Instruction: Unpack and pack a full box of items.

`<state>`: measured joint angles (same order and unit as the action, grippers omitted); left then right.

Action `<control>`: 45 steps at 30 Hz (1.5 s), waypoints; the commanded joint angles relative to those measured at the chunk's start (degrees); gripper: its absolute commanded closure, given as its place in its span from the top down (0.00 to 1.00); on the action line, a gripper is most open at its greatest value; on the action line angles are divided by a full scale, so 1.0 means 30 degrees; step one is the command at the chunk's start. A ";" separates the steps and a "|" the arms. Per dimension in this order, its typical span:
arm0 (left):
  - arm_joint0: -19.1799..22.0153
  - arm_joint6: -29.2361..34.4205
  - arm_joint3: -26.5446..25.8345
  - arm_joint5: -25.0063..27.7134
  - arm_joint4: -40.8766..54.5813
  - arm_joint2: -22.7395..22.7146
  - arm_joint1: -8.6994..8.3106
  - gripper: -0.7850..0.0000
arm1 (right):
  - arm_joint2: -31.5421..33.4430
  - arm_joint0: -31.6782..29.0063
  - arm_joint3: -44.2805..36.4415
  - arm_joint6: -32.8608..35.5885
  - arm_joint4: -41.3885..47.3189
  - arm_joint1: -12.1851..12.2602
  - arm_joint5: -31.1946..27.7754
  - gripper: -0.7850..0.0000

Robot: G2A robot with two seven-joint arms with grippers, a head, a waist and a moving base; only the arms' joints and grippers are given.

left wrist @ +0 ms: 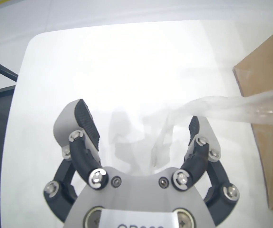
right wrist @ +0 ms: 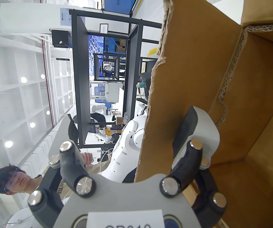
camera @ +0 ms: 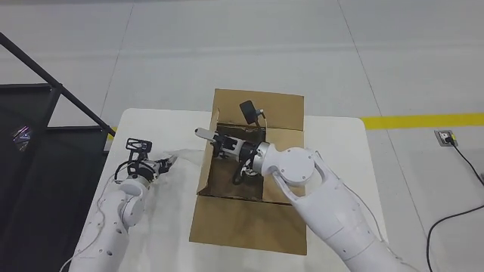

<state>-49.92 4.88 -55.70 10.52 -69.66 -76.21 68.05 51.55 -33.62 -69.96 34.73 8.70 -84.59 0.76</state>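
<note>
White table (camera: 333,143) — right pincer (right wrist: 130,119) straddles box flap (right wrist: 193,60), left pincer (left wrist: 138,112) spread.

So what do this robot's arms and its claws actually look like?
The left arm and right arm are smooth white shells with rounded joints, turning black at the wrists. The left gripper and right gripper match: two pale grey fingers with black ribbed rubber pads, black linkages, silver bolts, and a grey metal base plate bearing a white printed label.

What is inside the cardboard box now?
The right pincer straddles one side of the box, with one finger inside. Bare cardboard shows there; the right arm covers the rest.
</note>
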 commanded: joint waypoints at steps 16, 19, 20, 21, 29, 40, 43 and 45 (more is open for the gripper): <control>0.1441 -0.1596 0.3621 -0.1776 0.0954 -0.0647 0.0125 1.00 | 0.0449 -0.0409 -0.0118 0.0349 -0.0266 -0.0024 0.0017 1.00; 0.1284 -0.1789 0.3810 -0.2054 0.1412 -0.0951 0.0108 1.00 | 0.0401 -0.0317 0.0023 0.0403 -0.0280 -0.0079 -0.0019 1.00; 0.1245 -0.1810 0.3847 -0.2181 0.1531 -0.1033 0.0106 1.00 | 0.0388 -0.0291 0.0061 0.0435 -0.0299 -0.0093 -0.0033 1.00; 0.1195 -0.1860 0.3878 -0.2258 0.1660 -0.1112 0.0104 1.00 | 0.0387 -0.0271 0.0094 0.0445 -0.0301 -0.0108 -0.0045 1.00; -0.0114 -0.2823 0.3260 -0.1733 0.2347 -0.1771 -0.0040 1.00 | 0.0417 -0.0232 0.0220 0.0543 -0.0340 -0.0195 -0.0117 1.00; -0.3485 -0.2654 -0.0899 -0.1654 0.1686 -0.2134 -0.0282 1.00 | 0.0094 0.0112 0.0492 0.0556 -0.0425 -0.0440 0.0162 1.00; -0.4117 -0.2373 -0.1771 -0.1805 0.1588 -0.2125 -0.0288 1.00 | -0.0024 0.0248 0.0632 0.0550 -0.0456 -0.0524 0.0199 1.00; -0.4510 -0.2291 -0.2220 -0.1899 0.1454 -0.2121 -0.0295 1.00 | -0.0064 0.0312 0.0723 0.0560 -0.0477 -0.0567 0.0192 1.00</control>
<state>-62.90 -2.05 -61.78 4.89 -65.15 -82.57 67.17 51.39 -32.75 -67.90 36.41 7.29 -86.25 1.36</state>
